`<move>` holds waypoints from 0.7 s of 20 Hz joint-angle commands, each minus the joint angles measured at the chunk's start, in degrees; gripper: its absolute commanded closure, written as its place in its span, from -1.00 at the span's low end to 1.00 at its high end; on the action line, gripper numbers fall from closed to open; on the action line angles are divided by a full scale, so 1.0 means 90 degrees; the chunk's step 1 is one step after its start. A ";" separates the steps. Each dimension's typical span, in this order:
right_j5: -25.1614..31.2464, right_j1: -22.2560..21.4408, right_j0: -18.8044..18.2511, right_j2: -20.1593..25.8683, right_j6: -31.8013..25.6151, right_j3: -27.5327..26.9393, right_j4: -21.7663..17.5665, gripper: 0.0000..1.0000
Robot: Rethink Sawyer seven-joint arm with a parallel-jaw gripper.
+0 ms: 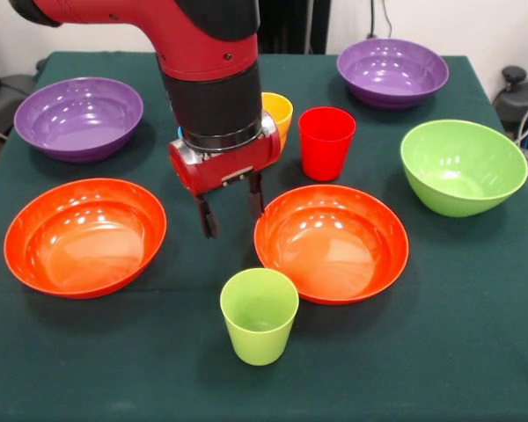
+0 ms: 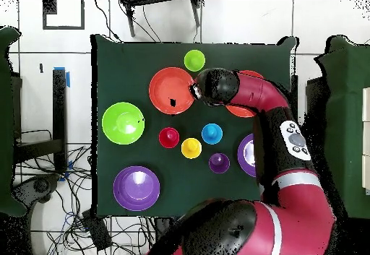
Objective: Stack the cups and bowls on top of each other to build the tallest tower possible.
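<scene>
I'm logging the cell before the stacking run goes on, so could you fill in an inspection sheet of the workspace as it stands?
Surface: dark green cloth table, flat.
Bowls: two orange bowls, two purple bowls, one green bowl; all upright, none stacked.
Cups: green cup near the front edge, red cup, yellow cup partly behind the arm; blue cup and purple cup show only from overhead. No tower yet.
Clutter: nothing seen.
Gripper: gripper open and empty, hanging between the orange bowls.
Cables: loose cables on the floor beside the table.
Surroundings: tiled floor, dark furniture at the edges.
</scene>
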 commanded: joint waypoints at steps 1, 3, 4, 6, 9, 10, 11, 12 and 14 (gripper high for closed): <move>-0.0783 0.0491 -0.0156 0.0145 0.1514 0.0738 0.0301 -1.00; -0.0844 0.0563 -0.0185 0.0181 0.1544 0.0697 0.0387 -1.00; -0.0841 0.0580 -0.0192 0.0180 0.1566 0.0702 0.0419 -1.00; -0.0926 0.0567 -0.0254 0.0184 0.1589 0.0853 0.0434 -1.00; -0.1142 0.0488 -0.0323 0.0151 0.1727 0.1165 0.0406 -1.00; -0.1179 0.0466 -0.0314 0.0135 0.1795 0.1210 0.0406 -1.00; -0.1277 0.0454 -0.0328 0.0137 0.1851 0.1293 0.0383 -1.00; -0.1380 0.0464 -0.0359 0.0128 0.1909 0.1385 0.0357 -1.00; -0.1484 0.0516 -0.0371 0.0096 0.1989 0.1439 0.0327 -1.00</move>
